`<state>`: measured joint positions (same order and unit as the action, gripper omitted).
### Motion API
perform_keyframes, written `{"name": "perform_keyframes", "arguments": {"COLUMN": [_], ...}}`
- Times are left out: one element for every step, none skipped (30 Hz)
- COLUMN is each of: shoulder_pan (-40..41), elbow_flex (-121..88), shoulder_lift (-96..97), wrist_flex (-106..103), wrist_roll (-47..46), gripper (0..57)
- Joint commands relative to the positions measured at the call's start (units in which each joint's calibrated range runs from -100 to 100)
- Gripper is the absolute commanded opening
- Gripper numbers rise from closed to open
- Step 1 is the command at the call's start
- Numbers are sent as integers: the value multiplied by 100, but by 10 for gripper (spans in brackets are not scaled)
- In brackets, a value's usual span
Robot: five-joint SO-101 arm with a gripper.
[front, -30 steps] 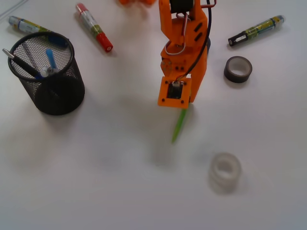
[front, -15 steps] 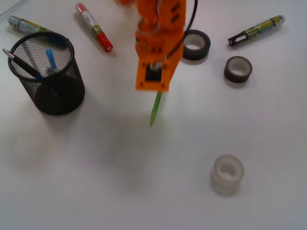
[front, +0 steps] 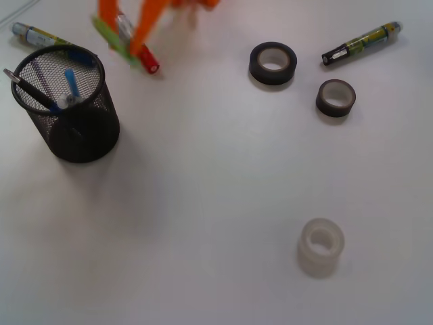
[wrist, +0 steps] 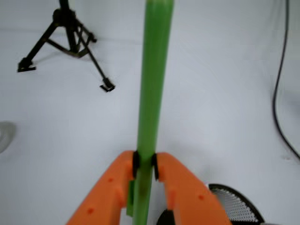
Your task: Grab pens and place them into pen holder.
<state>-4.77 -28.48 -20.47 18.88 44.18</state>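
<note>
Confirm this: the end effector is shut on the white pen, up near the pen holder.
Wrong colour. The end effector is shut on the lime green pen, as the wrist view shows; the front view places it up near the pen holder.

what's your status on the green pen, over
Orange gripper jaws shut on slim lime green pen. Pen airborne, up beside black wire-mesh pen holder, not yet in. Holder already has pens; red-capped marker lies under the arm.
</note>
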Motion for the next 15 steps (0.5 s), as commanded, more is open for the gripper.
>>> {"name": "perform_keyframes", "arguments": {"shoulder_pan": [-214,-274,-326,-371,-416,-461,-513,-558,-618,-670,-723,-768,-812,-857,-910], "elbow_flex": [-829,-1083,-1328,-1554,-1762,-1944,-2097,-2233,-2342,-2433,-2505,-2578,-2659,-2732,-2804], "shoulder_lift": [-380,-388,-388,-388,-388,-388,-397,-397,-422,-439,-439,-439,-431,-414,-397], "wrist_flex": [-1966,-2491,-2973,-3419,-3777,-4092,-4329,-4539,-4705,-4854,-5011,-5169,-5335,-5501,-5667], "wrist_roll": [-205,-230,-274,-303,-327,-342,-361,-405,-449,-493,-518,-537,-542,-542,-542], "gripper": [3,3,3,3,3,3,3,3,3,3,3,3,3,3,3]}}
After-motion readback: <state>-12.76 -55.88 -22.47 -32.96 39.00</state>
